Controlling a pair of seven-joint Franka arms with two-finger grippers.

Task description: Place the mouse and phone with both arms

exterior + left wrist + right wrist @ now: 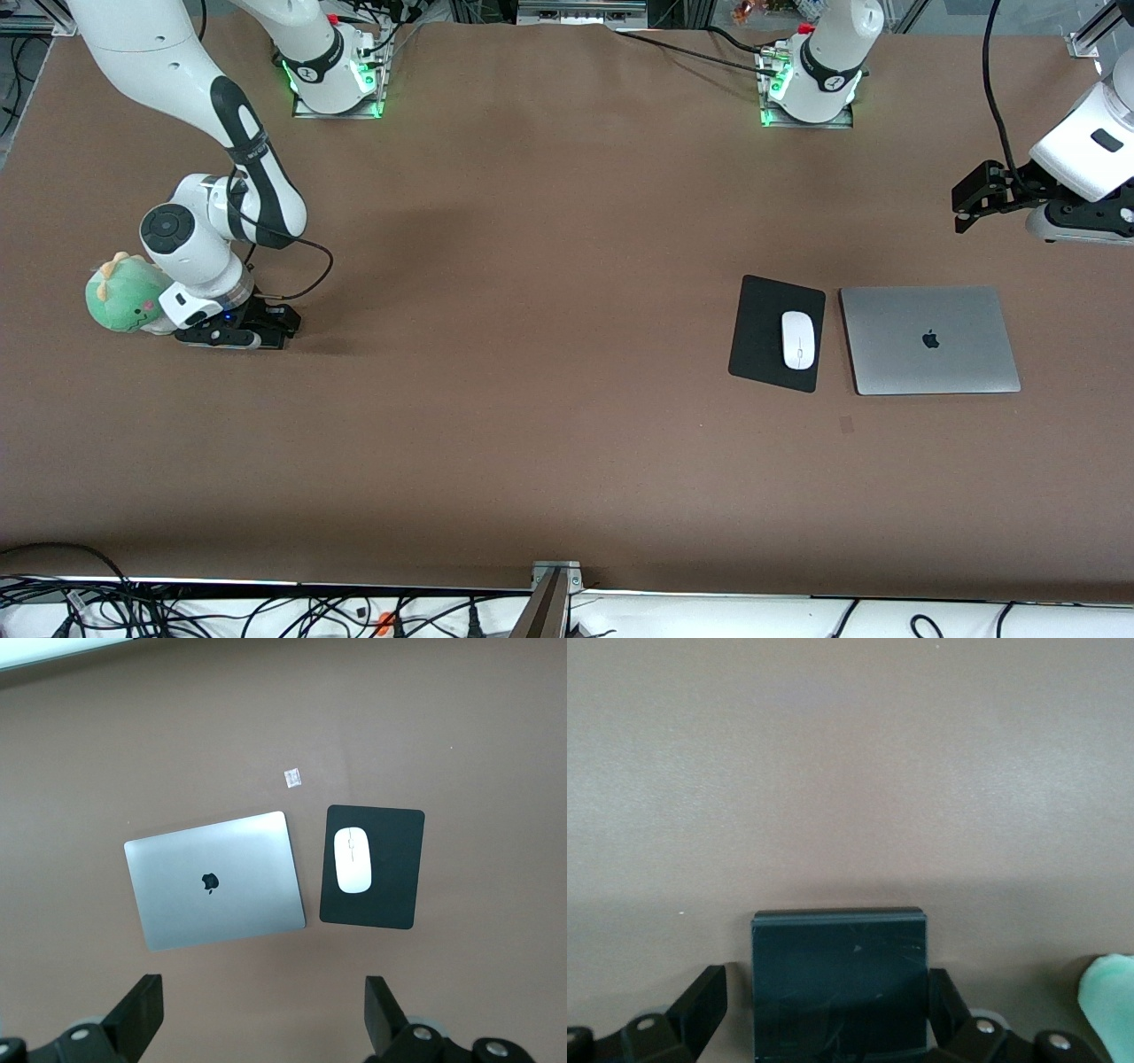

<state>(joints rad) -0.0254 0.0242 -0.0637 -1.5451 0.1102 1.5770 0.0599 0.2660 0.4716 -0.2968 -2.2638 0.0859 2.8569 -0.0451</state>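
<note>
black phone (839,979) sits on table between right gripper (828,1010) fingers, spread, beside green plush (122,292). white mouse (797,339) rests on pad (762,332). left gripper (261,1014) hangs released. next we back right gripper off.

Brown counter (549,266), bearing:
- Black mouse pad (762,332), flat, toward the left arm's end.
- Silver closed laptop (928,339), logo up, just beside the pad.
- Green plush toy (120,292), at the right arm's end.
- Small clear tag (291,778), near the laptop.
</note>
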